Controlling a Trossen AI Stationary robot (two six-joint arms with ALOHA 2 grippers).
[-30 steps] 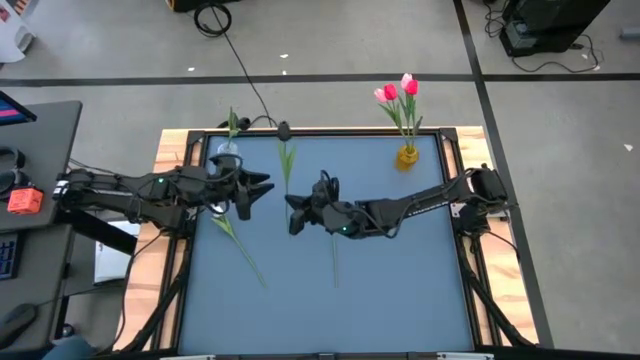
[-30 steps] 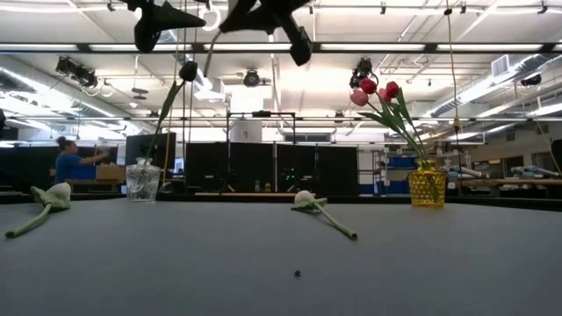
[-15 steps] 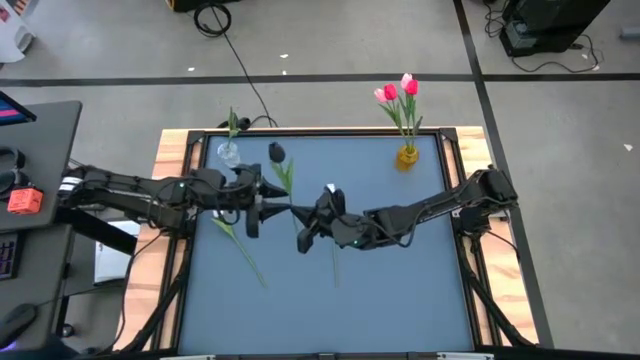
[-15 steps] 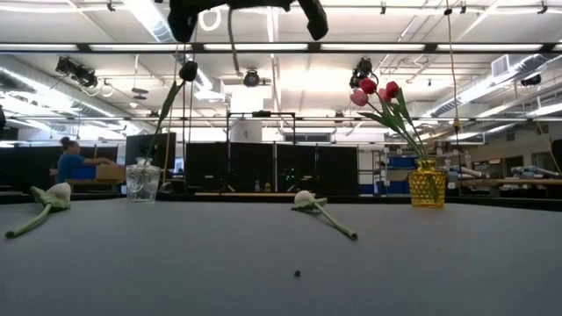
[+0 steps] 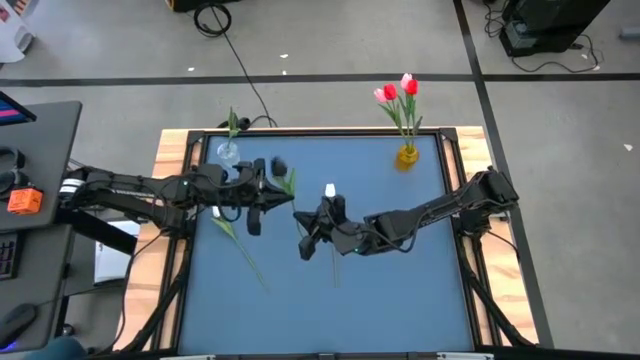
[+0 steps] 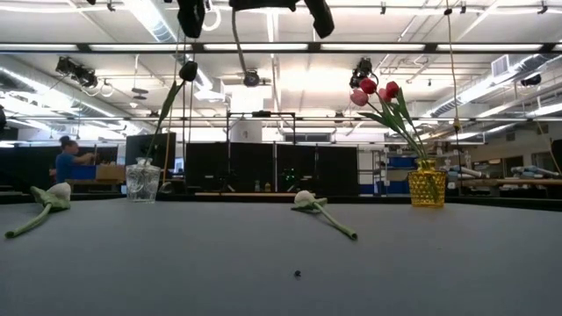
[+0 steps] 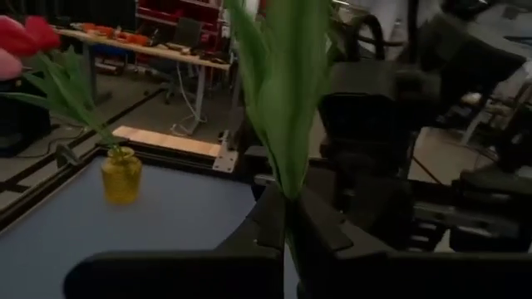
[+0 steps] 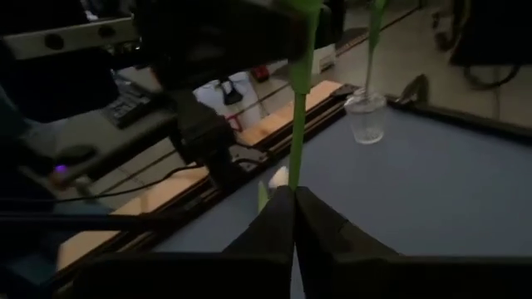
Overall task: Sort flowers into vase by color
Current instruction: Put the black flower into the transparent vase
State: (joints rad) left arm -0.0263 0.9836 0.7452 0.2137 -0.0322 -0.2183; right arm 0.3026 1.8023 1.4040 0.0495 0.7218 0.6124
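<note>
A dark-headed tulip point(image 5: 278, 165) with green leaves point(image 7: 283, 100) hangs in the air over the middle of the table, between my two grippers. My left gripper point(image 5: 288, 203) reaches in from the table's left and is shut on its stem. My right gripper point(image 5: 303, 225) comes from the right and is shut on the same stem lower down. A clear glass vase point(image 5: 228, 152) holding one dark tulip point(image 6: 188, 70) stands at the far left. A yellow vase point(image 5: 407, 155) with red and pink tulips point(image 5: 398, 90) stands at the far right. Two white tulips point(image 5: 215, 212) point(image 5: 329, 188) lie flat on the table. My left gripper pinches the tulip's stem point(image 7: 288, 198) between its two fingers, just below the leaves. The fingers point level from the table's left and lie across the stem. The flower stands up out of the hold, clear of the table. My right gripper pinches the same stem point(image 8: 294, 184) between its two fingers, farther from the head. It comes slanting slightly downward from the table's right, across the stem. The stem rises from the fingers, lifted clear of the table.
The blue table top point(image 5: 400, 280) is framed by wooden rails point(image 5: 170, 150). The white tulips' stems point(image 5: 245, 260) point(image 5: 334, 265) run toward the near edge below the grippers. A person point(image 6: 66, 162) shows in the room far behind the table.
My left gripper has gone toward the table's right, rolled, and shut on the tulip's stem beside my right gripper. My right gripper has shifted a little toward the near edge and rolled, and the flower's dark head has swung from the far edge toward my left gripper.
</note>
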